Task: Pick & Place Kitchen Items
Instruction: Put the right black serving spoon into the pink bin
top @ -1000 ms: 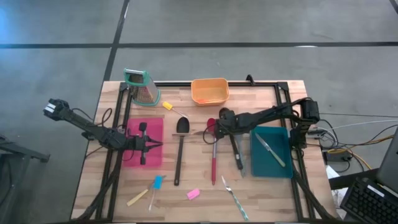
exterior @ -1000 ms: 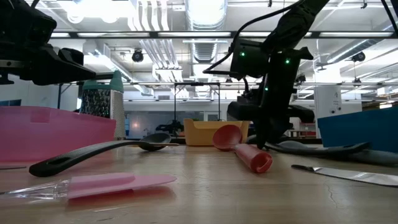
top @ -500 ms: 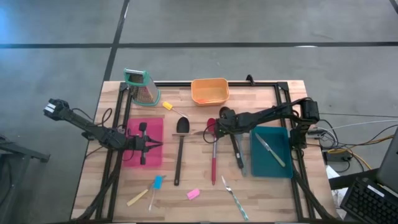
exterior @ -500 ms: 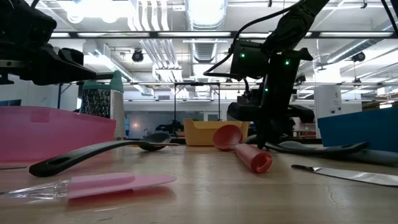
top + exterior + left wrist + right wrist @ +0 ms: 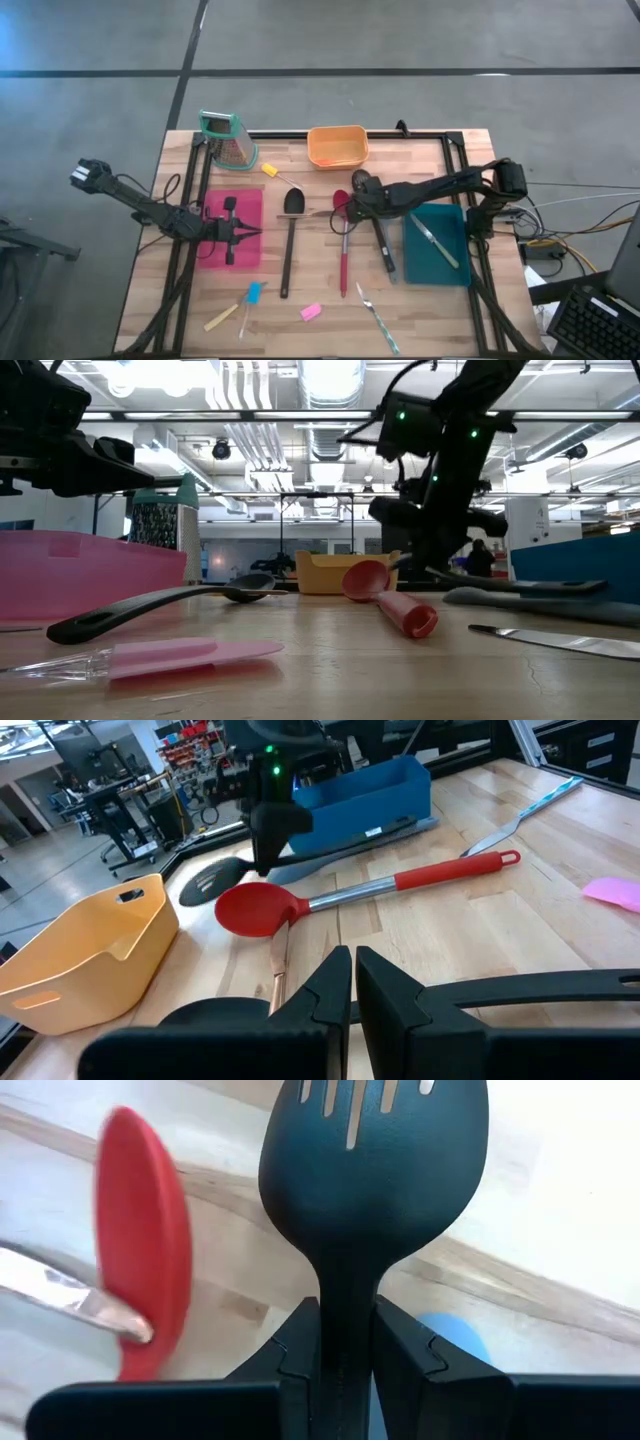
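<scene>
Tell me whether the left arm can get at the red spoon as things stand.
Probably not yet. The left gripper is shut, over the pink tray. The black spoon lies between it and the red spoon, and the right gripper is beside the red bowl.

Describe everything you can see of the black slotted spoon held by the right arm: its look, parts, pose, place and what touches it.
The black slotted spoon looks like matte dark plastic, with an oval bowl cut by narrow slots at its far end and a slim neck running into a long handle. The right gripper is shut on that neck, one finger on each side. In the low view it hangs roughly level, lifted just clear of the wooden table. It sits between the red spoon and the blue bin. Only the gripper visibly touches it.
</scene>
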`<state>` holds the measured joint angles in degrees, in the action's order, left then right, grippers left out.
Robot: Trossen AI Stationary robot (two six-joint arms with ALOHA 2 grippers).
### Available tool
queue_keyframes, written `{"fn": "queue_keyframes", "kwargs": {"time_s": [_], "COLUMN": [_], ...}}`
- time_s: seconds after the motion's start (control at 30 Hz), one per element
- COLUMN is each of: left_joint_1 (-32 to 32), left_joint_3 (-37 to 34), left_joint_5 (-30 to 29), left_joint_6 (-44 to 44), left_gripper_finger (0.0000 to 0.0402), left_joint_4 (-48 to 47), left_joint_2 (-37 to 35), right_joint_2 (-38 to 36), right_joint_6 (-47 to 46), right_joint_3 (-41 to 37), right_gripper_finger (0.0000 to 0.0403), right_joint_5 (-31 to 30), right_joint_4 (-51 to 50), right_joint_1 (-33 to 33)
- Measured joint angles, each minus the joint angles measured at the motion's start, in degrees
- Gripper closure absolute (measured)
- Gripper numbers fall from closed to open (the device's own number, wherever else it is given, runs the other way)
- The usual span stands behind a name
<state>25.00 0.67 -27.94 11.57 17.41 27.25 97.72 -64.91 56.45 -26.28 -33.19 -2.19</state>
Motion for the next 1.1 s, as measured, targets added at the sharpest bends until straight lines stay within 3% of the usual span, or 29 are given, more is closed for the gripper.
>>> {"fn": "queue_keyframes", "kwargs": {"time_s": [0.37,0.57,0.73,1.1], "left_joint_1": [0.0,0.0,0.0,0.0], "left_joint_3": [0.0,0.0,0.0,0.0], "left_joint_5": [0.0,0.0,0.0,0.0], "left_joint_6": [0.0,0.0,0.0,0.1], "left_gripper_finger": [0.0378,0.0378,0.0378,0.0378], "left_joint_4": [-0.5,-0.5,-0.6,-1.0], "left_joint_2": [0.0,0.0,0.0,0.0], "right_joint_2": [-8.7,-13.0,-15.7,-16.7], "right_joint_6": [1.2,5.3,13.1,37.4], "right_joint_3": [0.0,0.1,0.1,0.1], "right_gripper_finger": [0.0351,0.0351,0.0351,0.0351], "right_joint_5": [-6.2,-12.8,-16.1,-15.9], "right_joint_4": [-0.1,1.8,9.3,32.1], "right_joint_1": [5.1,9.5,12.9,19.8]}}
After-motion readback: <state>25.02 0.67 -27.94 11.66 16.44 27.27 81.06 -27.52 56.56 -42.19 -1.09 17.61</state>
